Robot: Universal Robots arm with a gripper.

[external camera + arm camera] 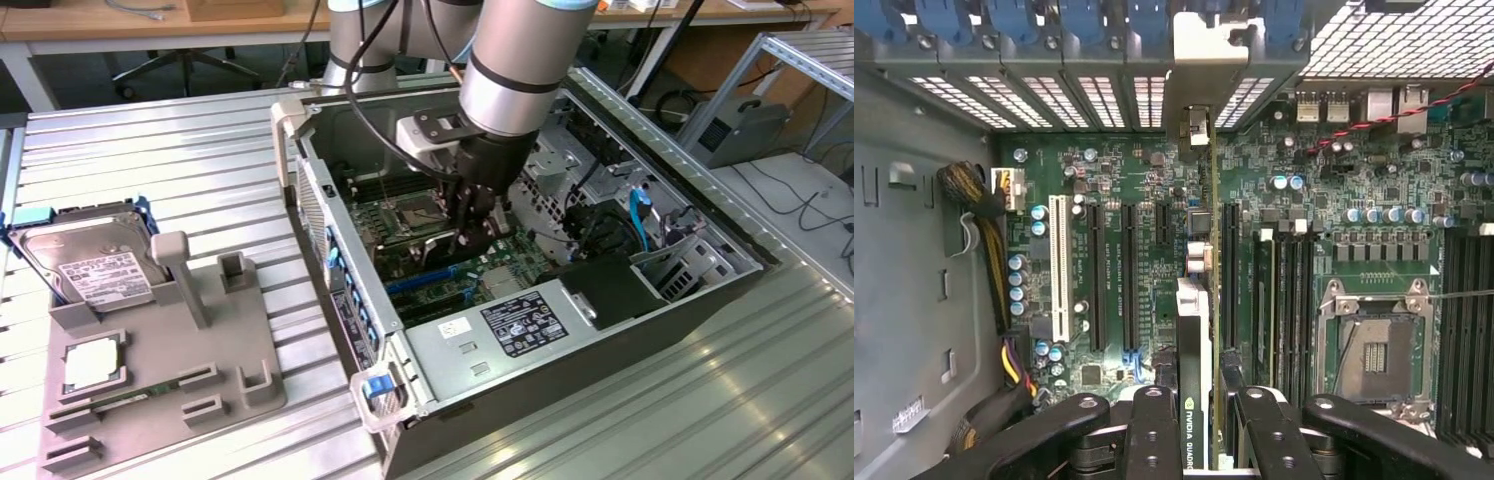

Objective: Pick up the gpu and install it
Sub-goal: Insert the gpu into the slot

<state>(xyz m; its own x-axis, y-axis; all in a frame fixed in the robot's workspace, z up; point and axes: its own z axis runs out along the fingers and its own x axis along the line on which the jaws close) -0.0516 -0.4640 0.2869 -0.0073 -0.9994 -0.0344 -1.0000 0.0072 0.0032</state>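
Inside the open computer case (447,350), the gripper (475,240) is holding the gpu (1192,320) on edge.
Its fingers (1154,430) are pinching the card narrowly from both sides. The card is standing over the motherboard (1114,165) between two long black slots (1229,270), its metal end bracket (1194,125) reaching the slotted rear wall.
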